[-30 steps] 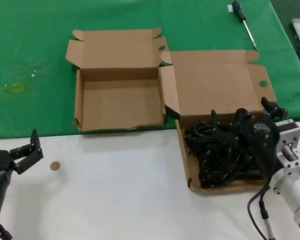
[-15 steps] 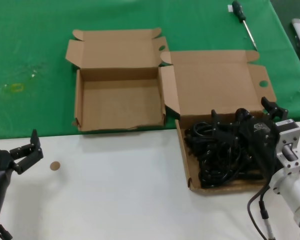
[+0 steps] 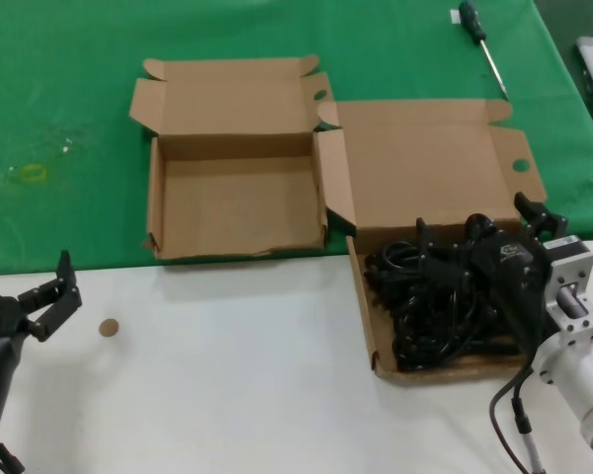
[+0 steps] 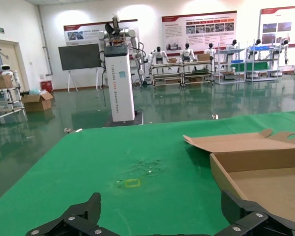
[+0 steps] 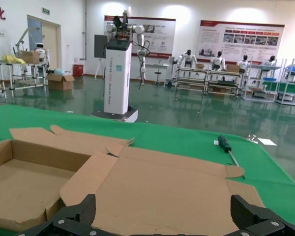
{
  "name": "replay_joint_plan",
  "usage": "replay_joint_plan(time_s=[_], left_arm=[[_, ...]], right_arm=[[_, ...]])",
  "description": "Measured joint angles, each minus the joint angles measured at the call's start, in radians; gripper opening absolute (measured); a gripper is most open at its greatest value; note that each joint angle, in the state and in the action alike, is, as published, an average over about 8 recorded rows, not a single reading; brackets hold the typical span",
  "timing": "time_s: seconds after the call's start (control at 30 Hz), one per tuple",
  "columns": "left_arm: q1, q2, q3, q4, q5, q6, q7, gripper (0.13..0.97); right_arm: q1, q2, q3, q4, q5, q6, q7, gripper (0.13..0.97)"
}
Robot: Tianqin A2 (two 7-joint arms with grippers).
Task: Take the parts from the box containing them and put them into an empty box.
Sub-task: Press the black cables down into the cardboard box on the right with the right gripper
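Right gripper (image 3: pixel 479 242) hovers above the box containing them (image 3: pixel 364 296), its black fingers spread wide over the tangle of parts (image 3: pixel 425 301) at the near right of the surface (image 3: pixel 227 395). Both fingertips show far apart in the right wrist view, with nothing between them that I can make out, so I judge nothing is held yet. The cords lie in one dark heap of loops filling the tray, and against them the black fingers are hard to separate; they do not yet touch a cord.

Left gripper (image 3: pixel 54 296) waits at the near left edge of the surface, also open, well apart from both boxes. A small round brown disc (image 3: pixel 108 327) lies just beside it on the white top.

Farther back, on the green cloth (image 3: pixel 69 99), the empty box (image 3: pixel 153 197) stands with its lid folded back, touching or nearly touching the full box's side flap. Its tray holds nothing. Beyond the boxes, at the far right, lies a screwdriver (image 3: pixel 482 44).

So the step in hand looks like the first pick: reaching into the heap to take one bundle. The next move likely calls for lowering and closing on a single cord bundle rather than several tangled loops, lifting straight up until the cords clear the wall, then carrying left and away to the empty tray.
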Motion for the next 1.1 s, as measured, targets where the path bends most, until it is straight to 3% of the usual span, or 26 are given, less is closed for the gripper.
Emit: replay_joint_plan(time_s=[0.2,0.53,0.77,1.1], left_arm=[[0.000,0.000,0.000,0.000,0.000,0.000,0.000,0.854],[0.000,0.000,0.000,0.000,0.000,0.000,0.000,0.663],[0.000,0.000,0.000,0.000,0.000,0.000,0.000,0.467],[0.000,0.000,0.000,0.000,0.000,0.000,0.000,0.290]], right_arm=[[0.013,0.077,-0.059,0.000,0.054,0.040,0.010,0.966],[0.068,0.303,-0.147,0.008,0.088,-0.022,0.048,0.966],[0.128,0.466,-0.171,0.008,0.054,-0.228,0.039,0.966],[0.263,0.576,-0.176,-0.026,0.036,-0.597,-0.171,0.966]])
